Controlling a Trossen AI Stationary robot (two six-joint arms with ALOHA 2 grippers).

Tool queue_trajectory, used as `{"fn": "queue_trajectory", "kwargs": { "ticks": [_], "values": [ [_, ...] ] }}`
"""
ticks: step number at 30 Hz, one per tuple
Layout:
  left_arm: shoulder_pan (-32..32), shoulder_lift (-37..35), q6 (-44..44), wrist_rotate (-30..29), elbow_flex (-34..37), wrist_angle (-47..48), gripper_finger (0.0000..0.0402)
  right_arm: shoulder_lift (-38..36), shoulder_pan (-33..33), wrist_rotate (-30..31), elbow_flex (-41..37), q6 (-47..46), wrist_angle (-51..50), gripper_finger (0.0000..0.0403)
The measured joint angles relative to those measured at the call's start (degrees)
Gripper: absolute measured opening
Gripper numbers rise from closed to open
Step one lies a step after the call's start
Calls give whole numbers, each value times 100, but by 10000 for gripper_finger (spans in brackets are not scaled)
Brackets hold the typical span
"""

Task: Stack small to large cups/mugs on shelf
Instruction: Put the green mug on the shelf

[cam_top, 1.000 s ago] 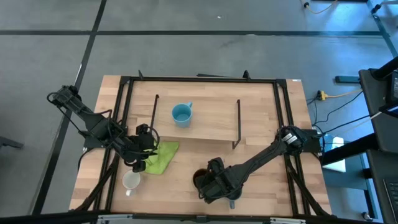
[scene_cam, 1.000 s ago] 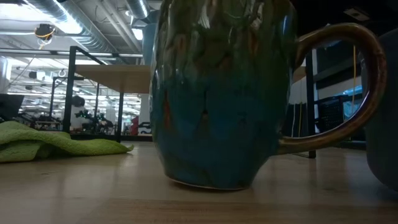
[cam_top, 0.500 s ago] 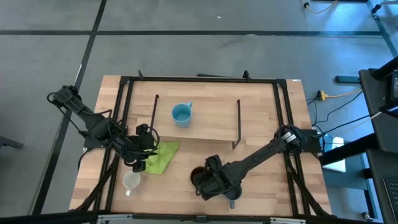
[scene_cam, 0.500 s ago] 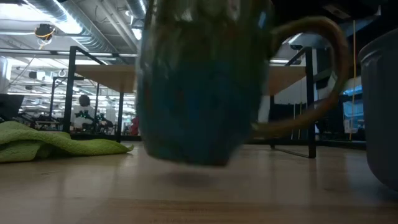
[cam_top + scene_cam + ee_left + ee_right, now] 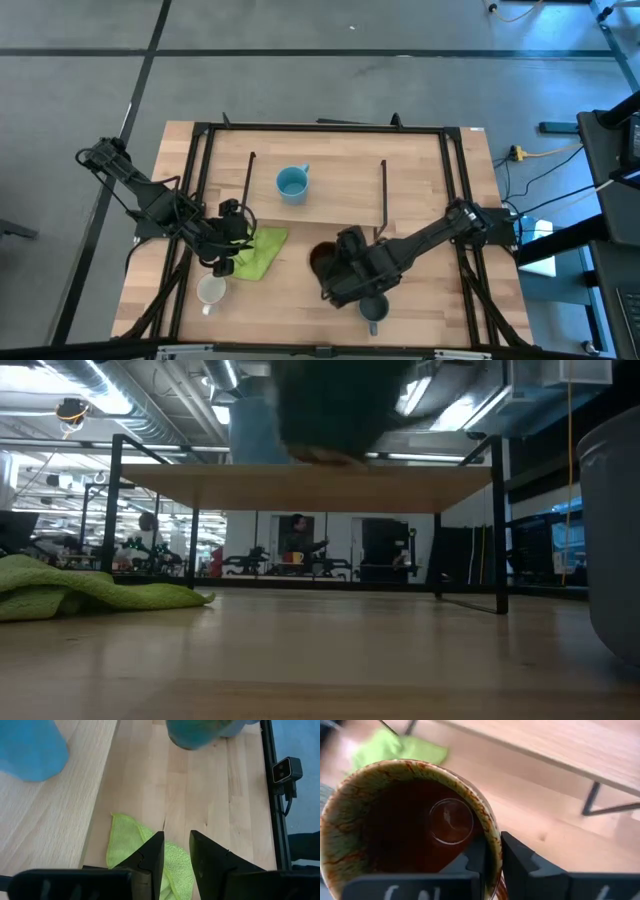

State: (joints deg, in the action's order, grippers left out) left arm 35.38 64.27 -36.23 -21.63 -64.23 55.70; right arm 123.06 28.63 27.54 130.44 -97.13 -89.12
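Observation:
My right gripper (image 5: 335, 266) is shut on the large brown mug (image 5: 322, 258), which hangs in the air in front of the shelf (image 5: 330, 205); the low view shows only its underside (image 5: 340, 410). A light blue mug (image 5: 291, 184) stands on the shelf board. The white mug (image 5: 211, 291) stands at the near left and the grey-blue mug (image 5: 372, 312) near the front edge. My left gripper (image 5: 176, 852) is open over the green cloth (image 5: 130, 842) and touches nothing. My right gripper holds the brown mug by its rim (image 5: 492, 845), on the side toward the table's right. One finger (image 5: 475, 860) is inside the mug and one (image 5: 517, 857) is outside. The fingers come from above, slanting down. The mug is upright, mouth up, clear of the table.
The shelf's black wire ends (image 5: 382, 200) stand at both ends of the board. A black frame (image 5: 455, 200) runs round the tabletop. The grey-blue mug fills the low view's right edge (image 5: 615, 540). Bare wood lies between the cloth and the brown mug.
My right gripper has gone up and toward the table's far edge, toward the shelf, staying shut on the brown mug. The mug has been lifted clear of the table and stays upright. The grey-blue mug, earlier under the gripper, now shows.

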Motion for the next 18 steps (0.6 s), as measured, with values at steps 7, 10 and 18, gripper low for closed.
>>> {"fn": "queue_trajectory", "kwargs": {
  "ticks": [7,10,18],
  "values": [
    [0,0,42,2,0,0,86,-35,-225,133,222,338,-61,46],
    [0,0,42,2,0,0,86,-35,-275,69,222,471,-104,46],
    [0,0,44,4,0,0,86,-226,-567,412,222,777,-90,47]
  ]
}}
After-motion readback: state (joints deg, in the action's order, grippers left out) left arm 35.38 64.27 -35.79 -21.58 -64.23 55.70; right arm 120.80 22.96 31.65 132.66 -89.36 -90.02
